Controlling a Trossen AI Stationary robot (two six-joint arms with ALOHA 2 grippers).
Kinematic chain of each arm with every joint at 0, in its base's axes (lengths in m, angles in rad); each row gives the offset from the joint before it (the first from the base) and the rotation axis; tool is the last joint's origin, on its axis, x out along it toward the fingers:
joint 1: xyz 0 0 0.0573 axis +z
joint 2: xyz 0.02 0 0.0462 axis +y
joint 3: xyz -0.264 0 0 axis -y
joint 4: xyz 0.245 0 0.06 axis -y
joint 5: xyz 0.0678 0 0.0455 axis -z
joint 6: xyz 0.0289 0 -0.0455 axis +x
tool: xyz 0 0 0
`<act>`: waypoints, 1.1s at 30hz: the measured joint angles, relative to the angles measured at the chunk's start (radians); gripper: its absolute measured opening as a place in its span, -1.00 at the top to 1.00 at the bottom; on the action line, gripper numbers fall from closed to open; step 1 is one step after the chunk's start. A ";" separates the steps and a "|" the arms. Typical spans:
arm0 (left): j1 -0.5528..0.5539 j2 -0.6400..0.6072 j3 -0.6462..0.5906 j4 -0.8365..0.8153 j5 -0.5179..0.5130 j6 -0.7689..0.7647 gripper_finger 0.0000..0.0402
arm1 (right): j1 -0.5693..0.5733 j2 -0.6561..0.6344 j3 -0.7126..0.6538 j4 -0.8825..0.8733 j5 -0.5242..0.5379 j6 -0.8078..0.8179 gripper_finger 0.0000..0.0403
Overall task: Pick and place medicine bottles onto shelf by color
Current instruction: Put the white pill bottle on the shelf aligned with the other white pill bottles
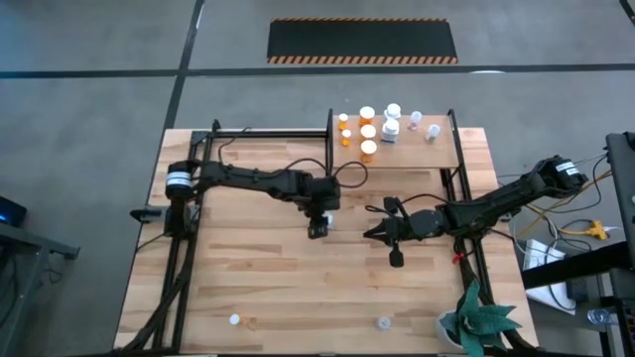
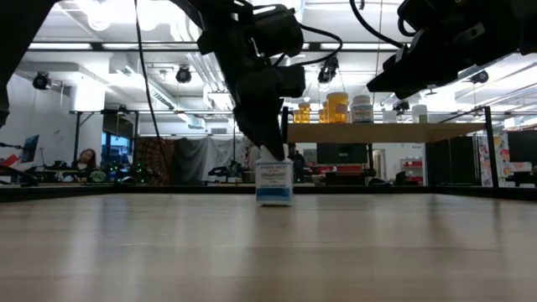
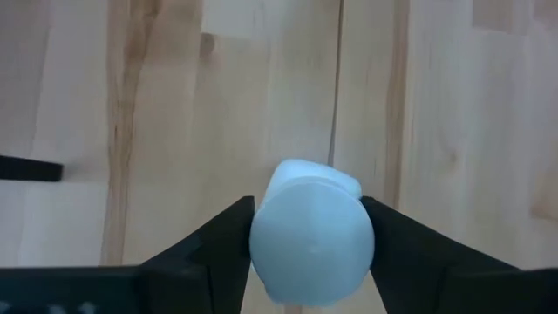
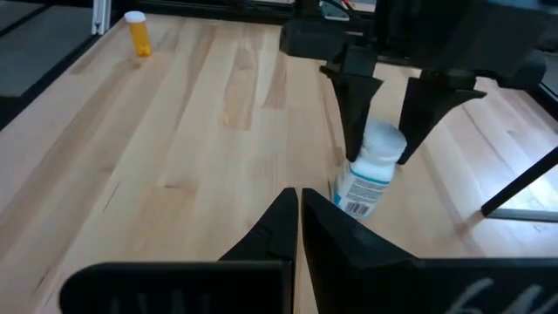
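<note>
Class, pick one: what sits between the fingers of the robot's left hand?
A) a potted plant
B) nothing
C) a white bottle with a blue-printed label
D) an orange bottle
C: the left hand has its fingers on either side of the white bottle, which stands on the table.

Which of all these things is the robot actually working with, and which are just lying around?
Part of the job:
- white bottle between the left gripper fingers
- bottles on the shelf
- shelf
- stray bottles near the table's front edge
- right gripper, shut, empty

Just lying about:
- green plant
- striped floor mat
</note>
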 joint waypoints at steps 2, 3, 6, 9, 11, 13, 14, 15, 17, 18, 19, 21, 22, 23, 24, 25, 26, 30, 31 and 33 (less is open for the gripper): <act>0.000 0.000 -0.002 -0.007 0.000 0.000 0.05 | 0.000 0.000 0.000 0.000 0.000 -0.002 0.96; 0.000 0.000 -0.002 -0.008 0.000 0.000 0.04 | 0.000 0.000 0.000 0.000 0.000 -0.003 0.96; 0.000 -0.004 -0.002 -0.005 0.000 0.000 0.03 | 0.000 0.000 0.000 0.001 0.001 -0.003 0.96; 0.000 -0.007 -0.002 -0.005 0.000 0.001 0.02 | 0.000 0.000 0.000 0.000 0.008 -0.001 0.96; -0.002 -0.009 -0.002 -0.002 0.000 0.008 0.02 | 0.000 0.000 0.000 0.000 0.008 0.000 0.96; -0.002 -0.011 -0.002 -0.001 0.000 0.009 0.01 | 0.000 0.000 0.000 0.000 0.008 0.000 0.96; -0.002 -0.013 -0.002 -0.001 0.000 0.009 0.01 | 0.000 0.000 0.001 0.000 0.008 0.000 0.96; -0.002 -0.016 -0.002 -0.001 0.000 0.009 0.01 | 0.000 0.000 0.001 0.001 0.008 0.000 0.96; -0.003 -0.026 -0.002 -0.001 0.000 0.006 0.01 | 0.000 0.000 0.002 0.002 0.008 0.000 0.96; -0.003 -0.036 -0.002 -0.001 0.000 0.003 0.01 | 0.000 0.000 0.002 0.003 0.008 0.000 0.96; -0.003 -0.044 -0.002 0.000 0.000 0.002 0.01 | 0.000 0.000 0.002 0.003 0.008 0.000 0.96; -0.003 -0.059 -0.002 0.009 0.000 0.000 0.01 | 0.000 0.000 0.002 0.004 0.008 0.000 0.96; -0.003 -0.064 -0.002 0.009 0.000 0.000 0.01 | 0.000 0.000 0.002 0.004 0.008 0.000 0.96; -0.003 -0.069 -0.002 0.009 0.000 0.000 0.01 | 0.000 0.000 0.002 0.004 0.008 0.000 0.96; -0.003 -0.075 -0.002 0.008 0.000 0.000 0.01 | 0.000 0.000 0.002 0.004 0.008 0.000 0.96; -0.003 -0.081 -0.002 0.008 0.000 0.000 0.01 | 0.000 0.000 0.002 0.004 0.008 0.000 0.96; -0.003 -0.089 -0.002 0.008 -0.001 0.000 0.01 | 0.000 0.000 0.002 0.004 0.009 0.000 0.96; -0.008 -0.129 -0.005 0.010 -0.075 0.007 0.01 | 0.000 0.000 0.002 0.005 0.056 -0.024 0.93; -0.011 -0.143 -0.006 0.016 -0.108 0.013 0.01 | 0.000 0.000 0.002 0.005 0.069 -0.029 0.91; -0.016 -0.182 -0.024 0.044 -0.136 0.030 0.02 | -0.001 0.000 0.002 0.005 0.079 -0.034 0.84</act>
